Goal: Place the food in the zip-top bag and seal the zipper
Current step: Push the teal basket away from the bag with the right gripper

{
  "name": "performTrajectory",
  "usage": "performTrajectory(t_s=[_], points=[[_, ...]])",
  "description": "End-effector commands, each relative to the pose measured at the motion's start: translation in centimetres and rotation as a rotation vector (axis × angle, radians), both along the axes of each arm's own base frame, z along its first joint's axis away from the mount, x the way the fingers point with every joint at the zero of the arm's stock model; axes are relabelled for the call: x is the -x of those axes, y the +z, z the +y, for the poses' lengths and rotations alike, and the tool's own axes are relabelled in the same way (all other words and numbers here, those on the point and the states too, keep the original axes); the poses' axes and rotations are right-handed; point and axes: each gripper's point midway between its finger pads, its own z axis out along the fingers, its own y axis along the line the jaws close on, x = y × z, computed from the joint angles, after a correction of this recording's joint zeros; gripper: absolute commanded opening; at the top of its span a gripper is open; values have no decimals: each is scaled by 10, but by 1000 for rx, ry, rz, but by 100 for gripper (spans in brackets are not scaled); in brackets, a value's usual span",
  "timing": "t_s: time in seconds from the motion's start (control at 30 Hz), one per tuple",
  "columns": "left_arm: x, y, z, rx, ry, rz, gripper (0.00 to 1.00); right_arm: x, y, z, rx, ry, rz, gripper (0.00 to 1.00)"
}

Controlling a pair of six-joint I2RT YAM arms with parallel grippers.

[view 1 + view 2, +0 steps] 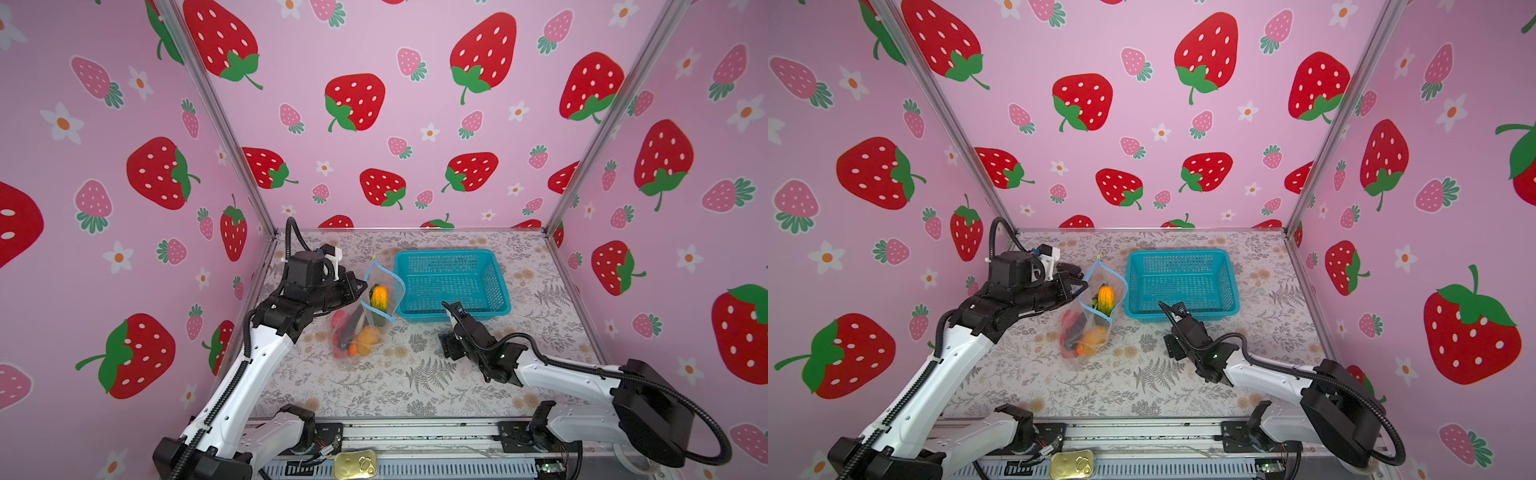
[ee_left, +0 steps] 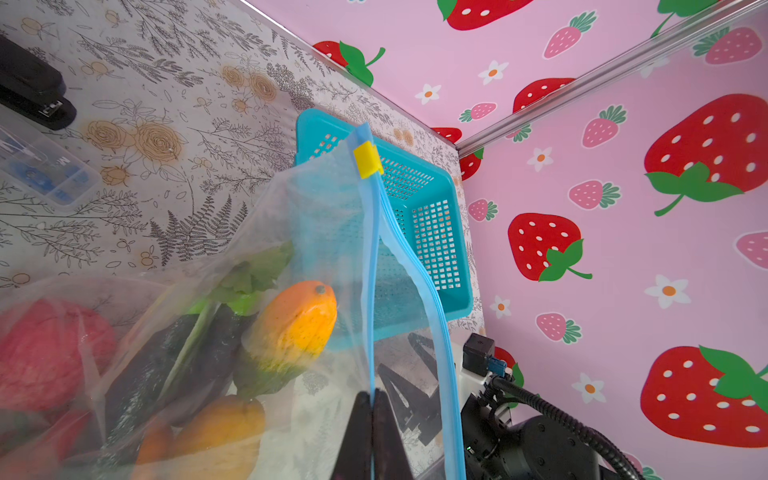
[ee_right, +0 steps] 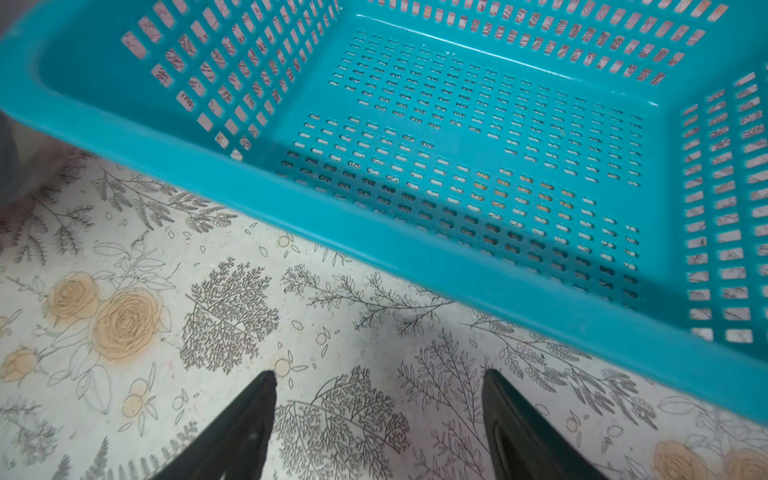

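- Top views: large crinkly transparent zip-top bag (image 1: 360, 332) (image 1: 1084, 336) lies on the floral-patterned table (image 1: 415, 386), just left of the teal perforated plastic basket (image 1: 446, 252) (image 1: 1179, 251).
- Food (image 1: 379, 298) (image 1: 1105, 300), small toy fruits and vegetables, sits inside the bag.
- The thin light-blue zipper (image 1: 402, 286) gapes in a loop, so the bag mouth is unsealed.
- Left gripper (image 1: 363, 286) (image 1: 1086, 286) is at the mouth's left edge. Right gripper (image 1: 446, 307) (image 1: 1163, 306) is at the basket's near rim.
- Left wrist view: left gripper (image 2: 372, 399) is clamped on one side of the zipper (image 2: 374, 257). The yellow slider tab (image 2: 368, 160) sits at the strip's far end. Orange-yellow, red and dark food (image 2: 297, 324) shows through the plastic.
- Right wrist view: right gripper (image 3: 380, 374), jaws spread and empty, is above the table (image 3: 228, 299) beside the basket (image 3: 415, 262).
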Motion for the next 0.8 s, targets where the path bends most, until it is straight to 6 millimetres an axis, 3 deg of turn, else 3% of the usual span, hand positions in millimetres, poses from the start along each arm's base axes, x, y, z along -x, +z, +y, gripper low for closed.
performTrajectory(t_s=[0.0, 0.47, 0.77], points=[[2, 9, -1, 20, -6, -13, 0, -22, 18, 9, -37, -25, -62, 79], [1, 10, -2, 22, -6, -10, 0, -76, 21, 12, -41, -23, -86, 78], [0, 11, -2, 23, -7, -13, 0, -97, 21, 50, -108, 50, -57, 78]])
